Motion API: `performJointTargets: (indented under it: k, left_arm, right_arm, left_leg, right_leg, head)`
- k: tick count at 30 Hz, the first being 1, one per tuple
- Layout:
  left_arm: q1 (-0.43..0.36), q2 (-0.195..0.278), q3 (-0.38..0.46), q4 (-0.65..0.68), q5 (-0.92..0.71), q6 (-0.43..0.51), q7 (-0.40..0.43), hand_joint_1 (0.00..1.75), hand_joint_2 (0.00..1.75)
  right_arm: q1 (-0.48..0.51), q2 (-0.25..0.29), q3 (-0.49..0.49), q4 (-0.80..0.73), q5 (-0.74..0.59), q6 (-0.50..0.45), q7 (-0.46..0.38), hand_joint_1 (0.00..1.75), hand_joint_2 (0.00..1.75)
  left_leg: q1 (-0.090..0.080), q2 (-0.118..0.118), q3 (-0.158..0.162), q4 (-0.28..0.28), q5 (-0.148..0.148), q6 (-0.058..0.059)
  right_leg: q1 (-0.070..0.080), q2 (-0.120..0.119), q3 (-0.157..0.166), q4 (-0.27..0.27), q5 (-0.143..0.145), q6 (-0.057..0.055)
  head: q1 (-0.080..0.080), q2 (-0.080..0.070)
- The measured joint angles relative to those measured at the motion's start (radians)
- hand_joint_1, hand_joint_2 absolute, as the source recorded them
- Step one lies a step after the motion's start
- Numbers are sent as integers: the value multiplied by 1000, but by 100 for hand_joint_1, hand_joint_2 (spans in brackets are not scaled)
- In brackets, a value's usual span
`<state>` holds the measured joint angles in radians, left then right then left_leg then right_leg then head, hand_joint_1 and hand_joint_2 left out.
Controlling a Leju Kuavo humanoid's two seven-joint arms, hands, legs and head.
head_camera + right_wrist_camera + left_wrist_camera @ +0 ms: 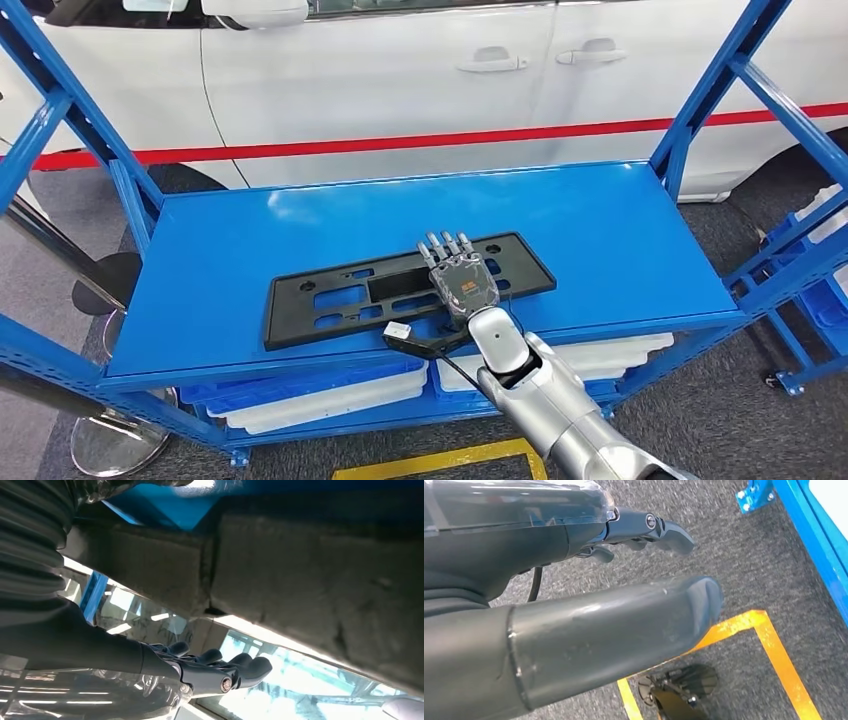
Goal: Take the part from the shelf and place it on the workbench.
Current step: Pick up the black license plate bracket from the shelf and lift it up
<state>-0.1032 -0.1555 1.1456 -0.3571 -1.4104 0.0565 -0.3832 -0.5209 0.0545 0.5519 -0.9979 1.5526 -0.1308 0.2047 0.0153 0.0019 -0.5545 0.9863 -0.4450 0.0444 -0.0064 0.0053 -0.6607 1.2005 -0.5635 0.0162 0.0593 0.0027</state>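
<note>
A long black plastic part (330,295) with several cut-outs lies flat near the front edge of the blue shelf board (230,230). My right hand (462,280) hovers palm down just above the part's right half, fingers stretched forward over it and apart. In the right wrist view the part (310,580) is a dark textured slab close to the straight fingers (220,672); nothing is closed in them. My left hand (599,630) hangs over grey carpet with thumb and fingers apart, holding nothing.
A white car (400,80) with a red stripe stands right behind the shelf. Slanted blue uprights (700,100) frame both ends. White trays (320,400) fill the lower level. Another blue rack (810,270) is at the right. Yellow floor tape (440,465) lies in front.
</note>
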Motion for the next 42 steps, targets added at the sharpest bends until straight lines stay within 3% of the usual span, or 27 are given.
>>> performJointTargets:
  k: [1,2,3,5,6,8,12,14,16,17,18,19,21,23,26,28,31,32,33,34,37,39,42]
  left_arm:
    - [1,0,0,0,0,0,0,0,0]
    - [2,0,0,0,0,0,0,0,0]
    - [2,0,0,0,0,0,0,0,0]
    - [2,0,0,0,0,0,0,0,0]
    - [2,-1,0,0,1,0,0,0,0]
    - [2,-2,0,1,3,-1,0,0,0]
    - [2,-2,0,1,7,0,0,0,0]
    - [3,-2,0,1,8,-2,-1,0,0]
    - [6,-3,0,1,9,-3,-2,0,0]
    - [7,-3,0,2,10,-4,-3,0,0]
    - [9,-3,0,2,11,-4,-3,0,0]
    - [9,-3,0,2,12,-4,-3,0,0]
    - [9,-3,0,2,13,-4,-3,0,0]
    - [8,-3,0,2,14,-5,-4,0,0]
    - [8,-4,0,2,14,-5,-5,0,0]
    - [7,-6,0,2,15,-6,-6,0,0]
    - [6,-7,0,2,17,-6,-10,0,0]
    - [7,-7,0,2,17,-7,-11,0,0]
    - [8,-8,0,2,18,-7,-12,0,0]
    - [8,-9,0,2,18,-8,-13,0,0]
    - [9,-13,0,2,19,-8,-14,0,0]
    - [7,-15,0,2,19,-8,-14,0,0]
    - [7,-16,0,2,19,-8,-15,0,0]
  right_arm:
    - [0,-2,-1,2,0,0,0,0,175]
    - [0,-4,-1,4,0,0,0,19,175]
    - [0,-5,-2,5,0,1,0,63,175]
    - [-1,-5,-3,7,0,3,-1,150,175]
    - [-1,-5,-5,8,0,4,-3,175,175]
    - [3,-5,-12,9,0,4,-11,175,175]
    - [13,-3,-30,9,0,5,-28,175,175]
    - [16,-1,-36,8,0,5,-35,175,175]
    - [20,1,-42,8,0,5,-40,175,175]
    - [20,3,-45,7,0,5,-41,175,175]
    - [21,4,-49,6,0,5,-42,175,175]
    - [21,5,-53,6,0,4,-43,175,175]
    - [21,6,-60,3,0,4,-48,175,175]
    - [21,6,-68,2,0,4,-52,175,175]
    - [24,6,-79,0,0,0,-53,175,175]
    - [28,6,-86,-1,0,-2,-56,175,175]
    - [41,6,-101,-4,0,-13,-71,175,175]
    - [47,7,-108,-8,0,-19,-81,175,175]
    - [54,8,-116,-15,0,-24,-93,175,175]
    - [61,11,-123,-24,0,-26,-103,175,175]
    - [74,18,-135,-50,0,-22,-114,175,175]
    - [81,24,-139,-63,0,-19,-118,175,175]
    - [87,30,-142,-78,0,-17,-124,175,175]
  left_leg:
    - [0,1,-1,0,0,0]
    - [0,1,0,1,-1,0]
    - [0,1,1,1,-2,-1]
    - [0,0,5,2,-5,-5]
    - [-1,-2,6,4,-7,-9]
    - [-4,-3,6,6,-10,-20]
    - [0,-3,1,21,-25,-44]
    - [2,-3,-38,107,-77,-52]
    - [4,-3,-104,241,-135,-59]
    - [5,-3,-126,283,-143,-61]
    - [5,-3,-131,289,-131,-62]
    - [6,-3,-115,251,-100,-61]
    - [5,-3,-51,114,-32,-57]
    - [2,-3,-11,28,-7,-48]
    - [0,-2,-8,16,-7,-30]
    - [3,0,-6,10,-2,-16]
    - [3,3,-8,9,-1,-4]
    - [2,3,-8,9,-1,-4]
    - [2,2,-7,9,-2,-4]
    - [2,1,-6,10,-3,-5]
    - [0,-1,-1,13,-10,-14]
    - [-3,-1,-3,15,-12,-24]
    - [-1,-2,-5,20,-19,-42]
  right_leg:
    - [-2,0,-29,58,-21,3]
    - [-5,0,-46,90,-25,6]
    - [-7,-1,-43,82,-8,7]
    - [-9,-3,16,-39,62,3]
    - [-7,-4,51,-110,90,0]
    - [-2,-4,86,-187,112,-8]
    - [-2,-5,91,-202,116,-30]
    - [-6,-8,94,-209,119,-41]
    - [-5,-9,94,-209,118,-45]
    - [-4,-8,94,-207,116,-46]
    - [-4,-8,96,-206,114,-45]
    - [-4,-7,99,-204,111,-43]
    - [-4,-7,104,-199,104,-37]
    - [0,-5,104,-194,100,-27]
    - [1,-2,103,-194,98,-10]
    - [-2,-2,88,-157,71,1]
    - [-6,-2,-1,28,-23,11]
    - [-7,-2,-27,79,-37,13]
    - [-7,-3,-38,95,-32,14]
    - [-8,-3,-28,70,-5,13]
    - [-6,-4,59,-127,94,2]
    - [0,-3,81,-183,107,-8]
    - [0,-4,83,-190,109,-25]
  head:
    - [0,0]
    - [0,0]
    - [0,0]
    - [0,0]
    - [0,0]
    - [0,0]
    - [0,0]
    - [0,0]
    - [0,0]
    - [0,0]
    - [0,0]
    - [0,0]
    - [0,0]
    - [0,0]
    - [0,0]
    - [0,0]
    - [0,0]
    - [0,0]
    - [0,0]
    - [0,0]
    - [0,0]
    - [0,0]
    - [0,0]
